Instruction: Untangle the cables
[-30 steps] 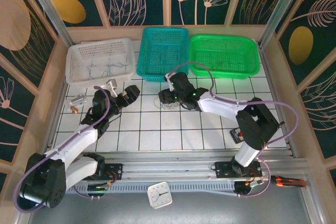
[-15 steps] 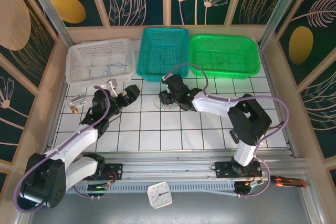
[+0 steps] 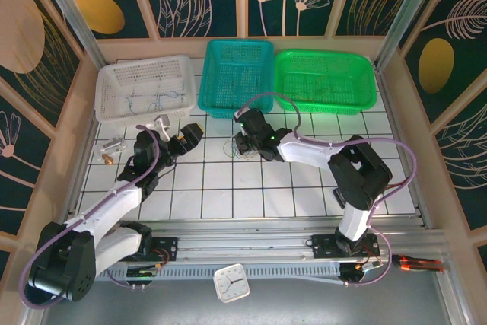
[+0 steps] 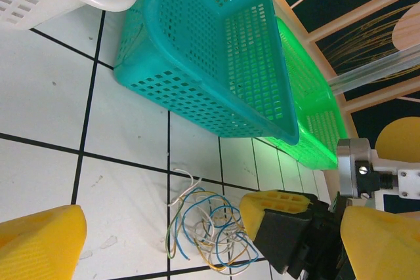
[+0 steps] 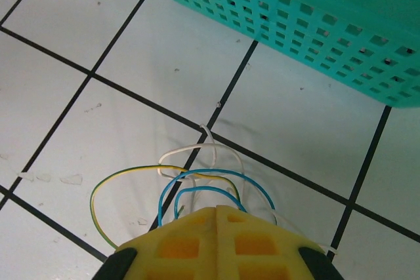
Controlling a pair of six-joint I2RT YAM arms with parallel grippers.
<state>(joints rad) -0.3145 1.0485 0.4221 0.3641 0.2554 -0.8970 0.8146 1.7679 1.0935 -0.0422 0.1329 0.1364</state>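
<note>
Pinching the cables (image 5: 216,172), whose loops fan out ahead of its tips toward the teal basket (image 5: 315,4), the right claw (image 5: 216,213) is clamped together on the tangle on the tiled surface (image 5: 72,50), while the left claw (image 3: 190,134) hovers wide apart, farther off to its left.

Down at the right gripper (image 5: 216,211), the cables (image 5: 197,181) dive under its closed yellow tips and their ends are hidden. Pinched or merely covered, there's no telling. The teal basket (image 5: 315,11) runs off the top edge. On the left wrist view, both fingers (image 4: 39,244) of the left gripper (image 4: 213,214) are chopped by the bottom corners, and the green basket (image 4: 308,96) tucks behind the teal one. From above, the strands are too fine to separate.
</note>
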